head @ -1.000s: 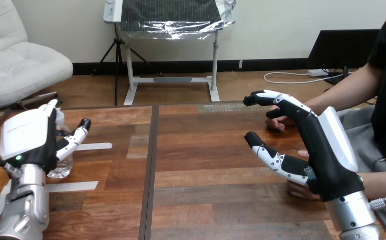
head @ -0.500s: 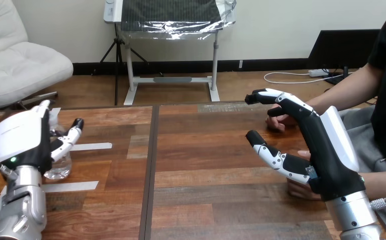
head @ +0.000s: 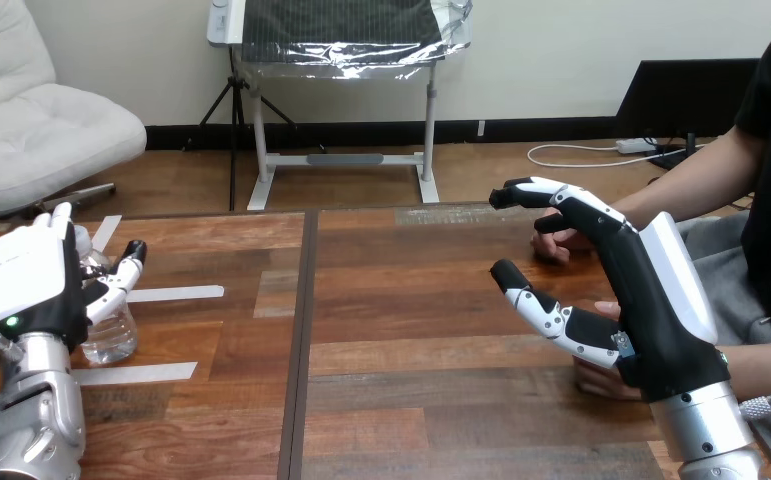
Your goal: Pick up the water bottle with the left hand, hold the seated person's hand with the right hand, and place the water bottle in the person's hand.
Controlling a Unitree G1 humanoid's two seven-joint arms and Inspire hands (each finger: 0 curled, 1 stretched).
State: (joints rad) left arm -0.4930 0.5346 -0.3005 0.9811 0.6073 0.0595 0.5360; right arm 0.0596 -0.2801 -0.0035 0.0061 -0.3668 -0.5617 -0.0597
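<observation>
At the table's left edge, the clear, rounded plastic water bottle (head: 109,335) stands upright on the wooden table (head: 411,300). It's tucked beside the left hand (head: 21,285), whose fingers are straight and gripping nothing. Over on the right, the glossy black-and-white right hand (head: 651,300) is spread wide and empty, just in front of the person's hand (head: 553,247).

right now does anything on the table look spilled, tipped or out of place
Nothing stands out. The water bottle stands upright on the table by the left robot hand, with no spill visible, and the tape strips lie flat.
</observation>
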